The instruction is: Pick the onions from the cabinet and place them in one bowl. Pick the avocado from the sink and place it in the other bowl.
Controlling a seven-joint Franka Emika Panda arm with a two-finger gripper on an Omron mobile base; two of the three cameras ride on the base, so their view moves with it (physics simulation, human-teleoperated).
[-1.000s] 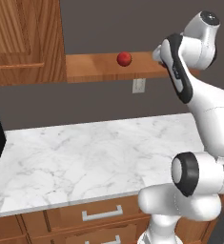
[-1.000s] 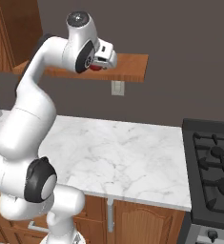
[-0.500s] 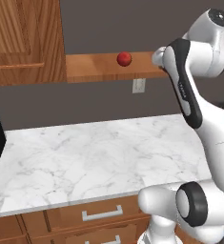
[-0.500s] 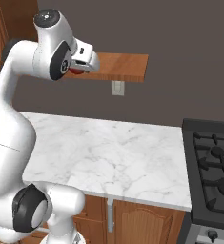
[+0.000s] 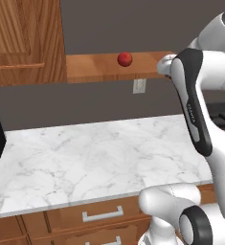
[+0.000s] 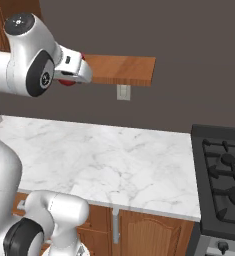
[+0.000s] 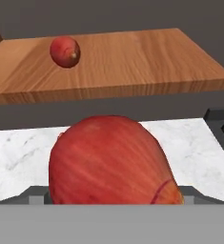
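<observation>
The gripper (image 6: 69, 80) is up by the shelf (image 6: 121, 70), and its fingers are spread wide around 1 red onion (image 7: 111, 162), holding it. In the hand view that onion sits big and close, in front of the shelf edge. The other onion (image 5: 125, 59) sits on the shelf (image 5: 109, 67), well apart, next to the cabinet (image 5: 23, 40). Under them is the white counter (image 5: 95, 158). A stove (image 6: 221, 175) is at the counter's right end.
</observation>
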